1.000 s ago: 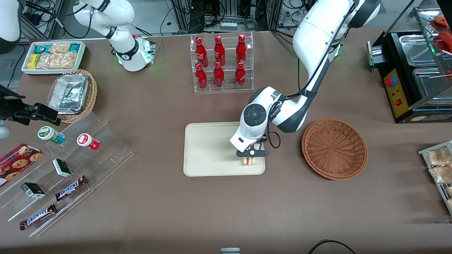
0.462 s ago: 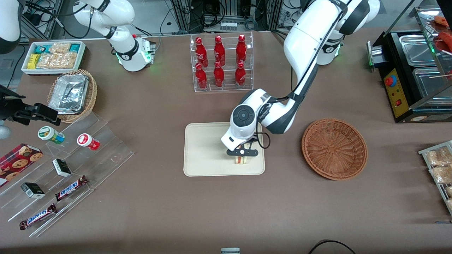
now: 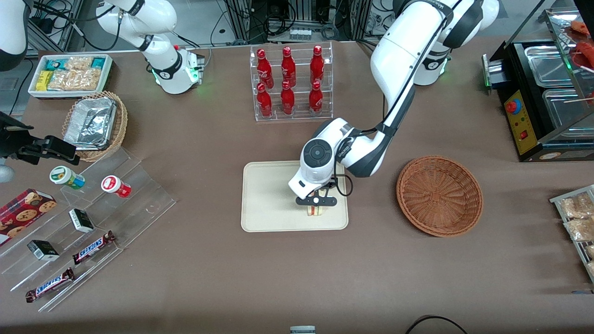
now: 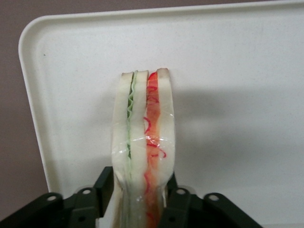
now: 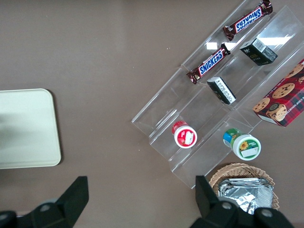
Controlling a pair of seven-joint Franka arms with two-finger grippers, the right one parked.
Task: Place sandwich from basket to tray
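The tray (image 3: 269, 195) looks like matt, faintly speckled cream plastic. The sandwich (image 4: 142, 142) has a glossy clear film over soft pale bread, pinched by the claw (image 3: 316, 207) of matt black plastic. The basket (image 3: 439, 195) is rough woven wicker. The tabletop (image 3: 209, 153) is matt brown.

**A robot lab dressed as a snack shop**

I'm working over a brown table (image 3: 195, 260) laid out like a shop counter. Farther from the front camera than the tray (image 3: 269, 195) stands a clear rack of red bottles (image 3: 290, 83). Toward the parked arm's end sit stepped shelves (image 3: 93, 222) of candy bars (image 3: 93, 247). Past the rack, cables and equipment frames (image 3: 297, 18) mark a lab.
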